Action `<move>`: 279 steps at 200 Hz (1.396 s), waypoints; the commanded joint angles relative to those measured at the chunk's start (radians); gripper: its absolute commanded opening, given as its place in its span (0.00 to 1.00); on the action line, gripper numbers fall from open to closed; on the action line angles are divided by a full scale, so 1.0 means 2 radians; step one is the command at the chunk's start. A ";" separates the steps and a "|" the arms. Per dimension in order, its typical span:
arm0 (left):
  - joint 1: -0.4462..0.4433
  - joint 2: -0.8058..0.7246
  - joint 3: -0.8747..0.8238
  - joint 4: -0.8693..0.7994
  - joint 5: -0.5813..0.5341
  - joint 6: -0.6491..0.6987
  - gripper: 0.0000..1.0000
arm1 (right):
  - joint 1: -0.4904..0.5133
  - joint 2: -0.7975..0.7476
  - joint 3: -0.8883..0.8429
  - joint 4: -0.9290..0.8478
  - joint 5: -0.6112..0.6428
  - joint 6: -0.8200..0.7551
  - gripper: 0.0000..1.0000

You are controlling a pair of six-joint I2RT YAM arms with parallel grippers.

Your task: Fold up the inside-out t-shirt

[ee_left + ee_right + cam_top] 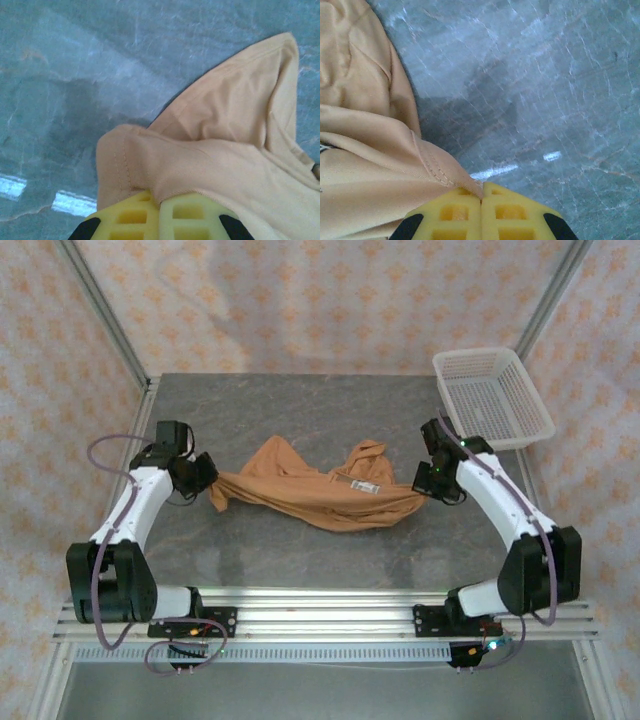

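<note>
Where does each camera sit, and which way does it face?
Top external: above and behind the bases, looking down on the table, t-shirt, basket, left arm, right arm.
Left wrist: on the left arm, facing down past the left gripper shut on the t-shirt.
Right wrist: likewise, right gripper pinching the opposite edge.
Shared: t-shirt, table.

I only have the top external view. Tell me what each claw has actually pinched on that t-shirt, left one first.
Observer: Left wrist view: the left claw is shut, its yellow fingers pinching a folded, stitched edge of the t-shirt.
Operator: Now the right.
Observer: The right claw is shut too, with a double-stitched hem running into the line where its fingers meet.
Operator: Report how much cloth it has.
Observer: Only a thin corner of hem, with grey table right beside it.
</note>
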State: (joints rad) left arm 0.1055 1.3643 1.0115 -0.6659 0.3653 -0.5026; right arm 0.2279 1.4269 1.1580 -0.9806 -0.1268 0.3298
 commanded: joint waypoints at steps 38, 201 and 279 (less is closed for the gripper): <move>-0.031 0.078 0.111 -0.034 -0.045 0.034 0.24 | -0.004 0.158 0.136 0.030 0.022 -0.027 0.13; -0.391 0.242 0.164 0.123 0.030 0.048 0.52 | 0.070 0.062 -0.148 0.233 -0.124 0.145 0.04; -0.411 0.327 0.233 0.101 0.030 0.058 0.53 | 0.070 0.035 -0.164 0.229 -0.123 0.138 0.00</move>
State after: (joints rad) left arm -0.6994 1.9717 1.4399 -0.4362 0.4206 -0.4168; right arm 0.3695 1.5322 0.8299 -0.5148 -0.4080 0.6128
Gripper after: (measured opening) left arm 0.534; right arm 0.041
